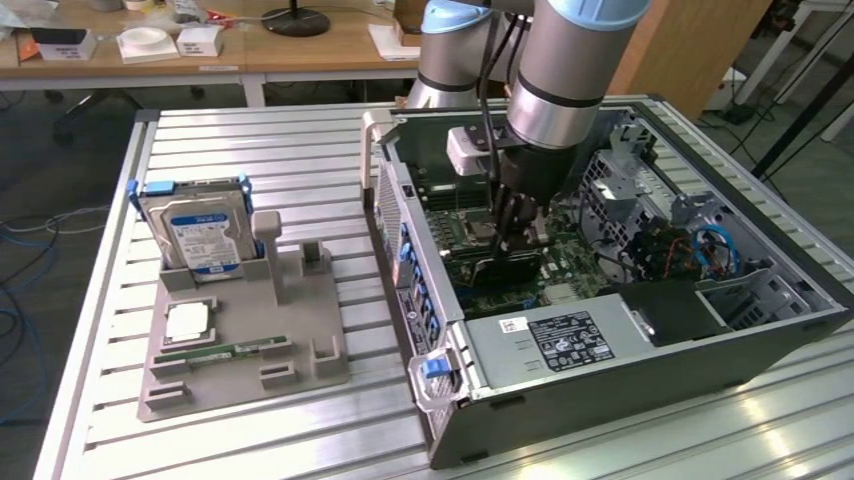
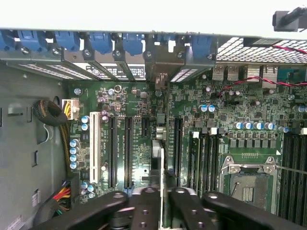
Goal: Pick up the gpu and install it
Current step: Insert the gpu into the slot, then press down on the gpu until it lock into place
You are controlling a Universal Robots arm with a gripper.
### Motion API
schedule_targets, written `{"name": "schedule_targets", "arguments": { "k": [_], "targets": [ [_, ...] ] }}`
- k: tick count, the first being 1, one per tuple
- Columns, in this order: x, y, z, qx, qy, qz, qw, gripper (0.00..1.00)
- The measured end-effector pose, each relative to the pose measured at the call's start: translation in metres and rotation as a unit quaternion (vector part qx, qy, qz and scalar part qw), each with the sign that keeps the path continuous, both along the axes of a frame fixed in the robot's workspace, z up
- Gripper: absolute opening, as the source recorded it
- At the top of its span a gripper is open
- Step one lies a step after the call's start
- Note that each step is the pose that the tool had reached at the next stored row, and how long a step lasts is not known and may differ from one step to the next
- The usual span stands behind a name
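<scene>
while the arm reaches down into the open computer case [image 1: 747,330], the gripper [image 1: 518,243] sits low over the motherboard [image 2: 139,110] with the gpu [image 1: 505,268] between its fingers [image 2: 144,211]. the claw looks drawn in around the card's thin upper edge, narrowly parted with the card filling the gap; in the wrist view the card appears edge-on as a slim vertical strip running from between the fingertips toward the rear bracket openings. so the gpu lies directly under the claw, standing on edge, its long axis in line with the long black expansion slots [image 2: 127,148] and pointing at the case's back wall. whether its lower edge is already seated in a slot i cannot tell. the case also holds a power supply [image 1: 561,345] nearest the camera, bundled cables, and an empty cpu socket [image 2: 249,182]. on the grey tray [image 1: 214,385], to the exterior view's left, a hard drive [image 1: 200,235] stands upright and a ram stick [image 1: 220,352] lies flat.
</scene>
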State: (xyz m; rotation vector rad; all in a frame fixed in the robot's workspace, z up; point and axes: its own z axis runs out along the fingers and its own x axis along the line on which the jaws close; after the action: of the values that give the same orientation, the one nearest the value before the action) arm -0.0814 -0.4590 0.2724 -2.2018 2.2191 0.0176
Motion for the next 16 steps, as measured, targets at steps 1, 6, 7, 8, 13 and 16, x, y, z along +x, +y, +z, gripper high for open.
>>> {"name": "schedule_targets", "arguments": {
  "k": [1, 6, 7, 8, 13, 16],
  "targets": [
    [0.0000, 0.0000, 0.0000, 0.0000, 0.0000, 0.000, 1.0000, 0.14],
    [0.0000, 0.0000, 0.0000, 0.0000, 0.0000, 0.000, 1.0000, 0.11],
    [0.0000, 0.0000, 0.0000, 0.0000, 0.0000, 0.000, 1.0000, 0.11],
    [0.0000, 0.0000, 0.0000, 0.0000, 0.0000, 0.000, 1.0000, 0.11],
    [0.0000, 0.0000, 0.0000, 0.0000, 0.0000, 0.000, 1.0000, 0.11],
    [0.0000, 0.0000, 0.0000, 0.0000, 0.0000, 0.000, 1.0000, 0.11]
  ]
}}
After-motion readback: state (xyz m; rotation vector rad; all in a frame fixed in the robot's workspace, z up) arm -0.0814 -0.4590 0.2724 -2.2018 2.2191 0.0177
